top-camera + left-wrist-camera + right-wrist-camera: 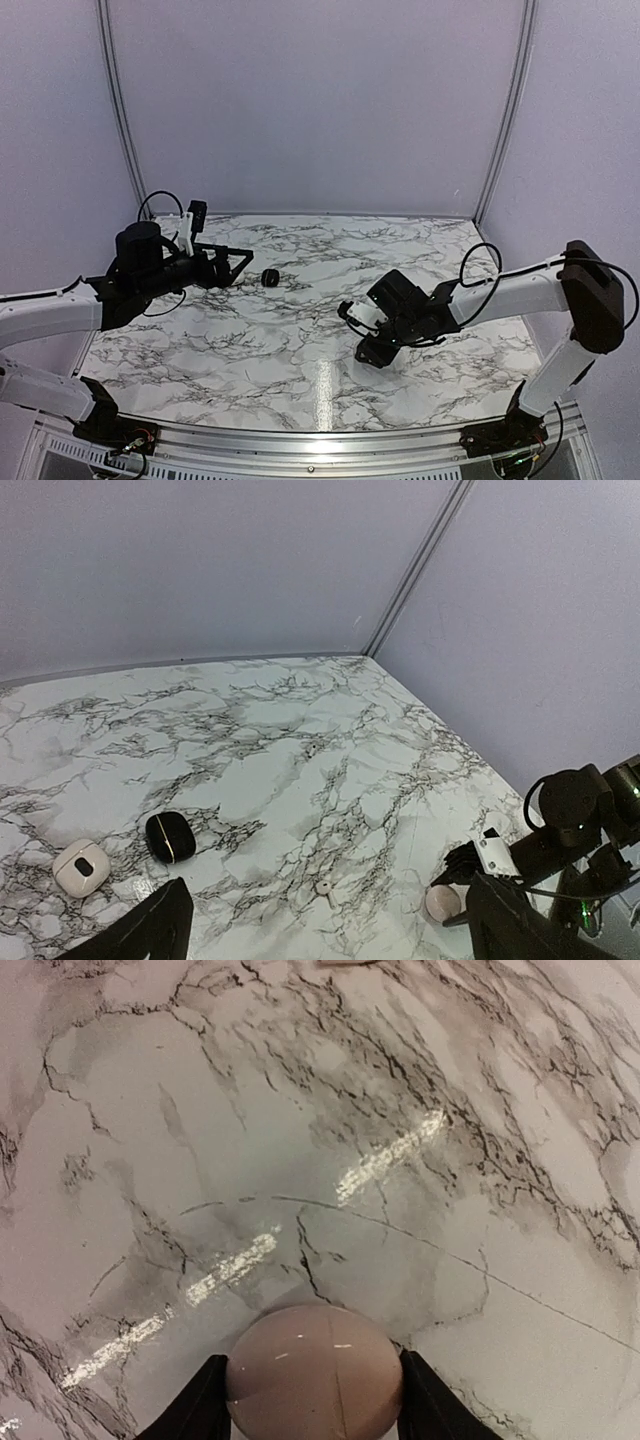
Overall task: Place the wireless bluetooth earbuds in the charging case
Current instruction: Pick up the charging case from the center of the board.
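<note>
My right gripper [314, 1402] is shut on a closed, rounded pale pink charging case [314, 1370], held low at the marble table; the case also shows in the left wrist view [440, 903]. In the top view the right gripper [372, 350] is right of centre and hides the case. A small white earbud [325, 888] lies on the table out ahead of my left gripper. My left gripper [238, 265] is open and empty at the left. A closed black case [271, 277] [170, 837] lies just in front of it.
A white case [80, 868] with a dark mark on top lies to the left of the black case. The marble table [300, 360] ends at grey walls behind and to the right. A metal rail [320, 440] runs along the near edge.
</note>
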You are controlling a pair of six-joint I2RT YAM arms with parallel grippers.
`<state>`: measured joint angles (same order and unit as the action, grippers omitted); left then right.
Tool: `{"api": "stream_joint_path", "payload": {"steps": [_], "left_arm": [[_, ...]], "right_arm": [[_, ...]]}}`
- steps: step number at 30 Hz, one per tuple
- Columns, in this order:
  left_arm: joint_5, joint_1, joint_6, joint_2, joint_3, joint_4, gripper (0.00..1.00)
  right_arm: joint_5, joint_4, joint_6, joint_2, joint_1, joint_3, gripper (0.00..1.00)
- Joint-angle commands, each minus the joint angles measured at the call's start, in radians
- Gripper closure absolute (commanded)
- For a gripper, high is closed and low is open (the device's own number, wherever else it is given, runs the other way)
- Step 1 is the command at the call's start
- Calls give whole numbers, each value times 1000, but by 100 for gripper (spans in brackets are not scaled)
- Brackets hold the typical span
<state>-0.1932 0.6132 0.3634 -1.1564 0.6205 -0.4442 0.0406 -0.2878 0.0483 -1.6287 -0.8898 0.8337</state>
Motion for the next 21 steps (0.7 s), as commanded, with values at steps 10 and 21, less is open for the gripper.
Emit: {"api": "stream_joint_path", "payload": {"steps": [10, 21], "left_arm": [[-263, 9, 65, -49, -7, 15, 11], [-335, 119, 115, -113, 44, 8, 20]], "right_arm": [[-98, 120, 159, 130, -81, 200, 55], [-236, 175, 322, 203, -206, 248, 55]]}}
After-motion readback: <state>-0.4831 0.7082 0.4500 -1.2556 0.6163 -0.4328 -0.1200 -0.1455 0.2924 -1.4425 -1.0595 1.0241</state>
